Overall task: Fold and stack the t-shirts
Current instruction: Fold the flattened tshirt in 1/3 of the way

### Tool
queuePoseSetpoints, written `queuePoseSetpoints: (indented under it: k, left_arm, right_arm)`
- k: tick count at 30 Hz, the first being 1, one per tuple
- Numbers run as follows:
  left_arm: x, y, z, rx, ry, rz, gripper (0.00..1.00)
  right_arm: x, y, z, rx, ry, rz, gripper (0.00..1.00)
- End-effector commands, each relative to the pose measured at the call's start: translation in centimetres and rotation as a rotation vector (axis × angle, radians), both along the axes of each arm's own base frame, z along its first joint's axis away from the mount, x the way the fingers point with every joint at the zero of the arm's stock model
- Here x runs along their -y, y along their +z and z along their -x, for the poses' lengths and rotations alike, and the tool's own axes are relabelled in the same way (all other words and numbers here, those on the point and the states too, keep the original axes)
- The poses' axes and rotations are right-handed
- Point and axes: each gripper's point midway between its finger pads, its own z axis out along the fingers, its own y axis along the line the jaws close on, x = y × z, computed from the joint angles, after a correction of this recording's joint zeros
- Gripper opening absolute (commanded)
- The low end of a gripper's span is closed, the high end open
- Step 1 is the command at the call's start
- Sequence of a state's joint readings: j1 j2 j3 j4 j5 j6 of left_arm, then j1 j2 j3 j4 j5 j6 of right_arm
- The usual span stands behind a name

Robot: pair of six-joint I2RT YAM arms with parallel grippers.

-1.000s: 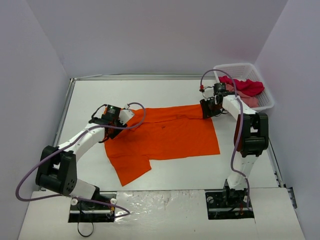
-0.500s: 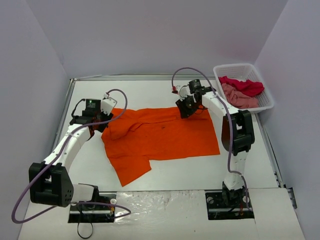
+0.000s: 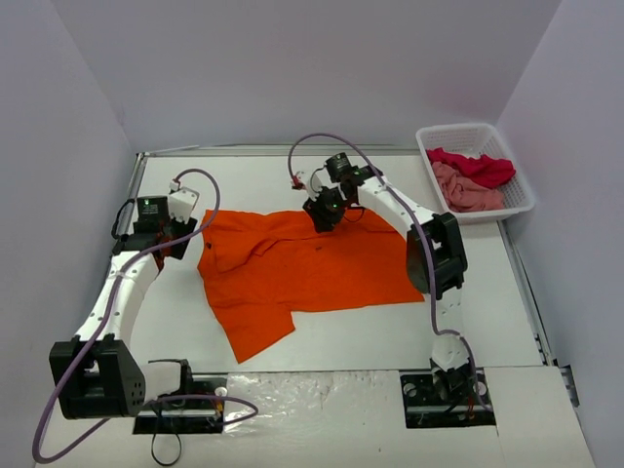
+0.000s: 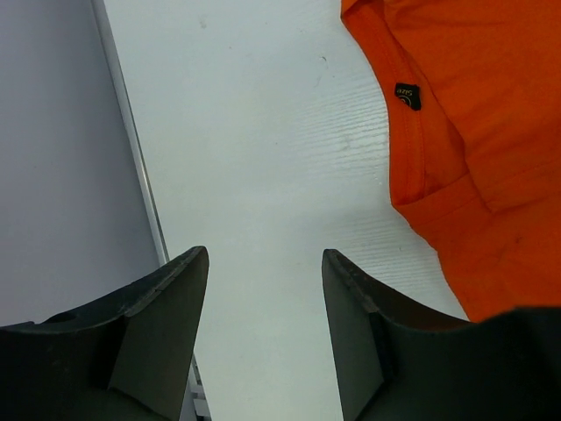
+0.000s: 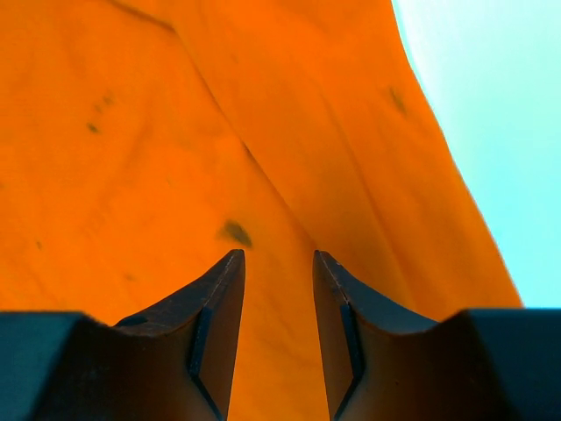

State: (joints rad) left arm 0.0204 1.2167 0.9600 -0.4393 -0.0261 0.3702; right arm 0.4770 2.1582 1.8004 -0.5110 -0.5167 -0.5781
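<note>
The bright orange cloth t-shirt (image 3: 322,268) is lying flat, partly folded. The left gripper (image 4: 263,256) and right gripper (image 5: 278,256) are hovering spread, empty. Next is probably pinching an edge.

text: none legible | black tag (image 4: 408,95) on orange t-shirt (image 4: 473,132): unreadable

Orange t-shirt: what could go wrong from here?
1. The left gripper hangs open over the table, beside the orange t-shirt; closing there would likely catch nothing.
2. The right gripper hangs open above creased cloth; it may pinch a wrinkle, not an edge, and skew the fold.
</note>
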Motion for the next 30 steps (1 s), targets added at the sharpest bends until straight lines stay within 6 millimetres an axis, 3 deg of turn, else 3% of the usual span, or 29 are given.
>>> queuePoseSetpoints:
  k: [1, 6, 14, 19, 24, 30]
  left_arm:
    - [0.2, 0.0, 0.1, 0.009, 0.018, 0.041, 0.54]
    - [-0.5, -0.7, 0.1, 0.0, 0.043, 0.045, 0.54]
    - [-1.3, -0.9, 0.5, 0.008, 0.064, 0.067, 0.54]
    - [-1.6, -1.1, 0.7, 0.001, 0.073, 0.07, 0.54]
    - [-1.7, -1.2, 0.6, 0.006, 0.074, 0.071, 0.54]
    - [-1.6, -1.3, 0.6, 0.004, 0.069, 0.074, 0.54]
  right_arm:
    - [-3.1, 2.5, 0.1, 0.041, 0.063, -0.044, 0.34]
    - [-7.8, 2.9, 1.8, 0.074, 0.151, -0.051, 0.34]
    - [-12.6, 0.7, 4.2, 0.137, 0.276, -0.012, 0.33]
    - [-15.6, 0.6, 5.2, 0.206, 0.334, -0.052, 0.33]
    - [-17.1, 0.3, 5.2, 0.264, 0.343, -0.047, 0.32]
    - [-17.7, -2.0, 5.0, 0.251, 0.342, -0.014, 0.31]
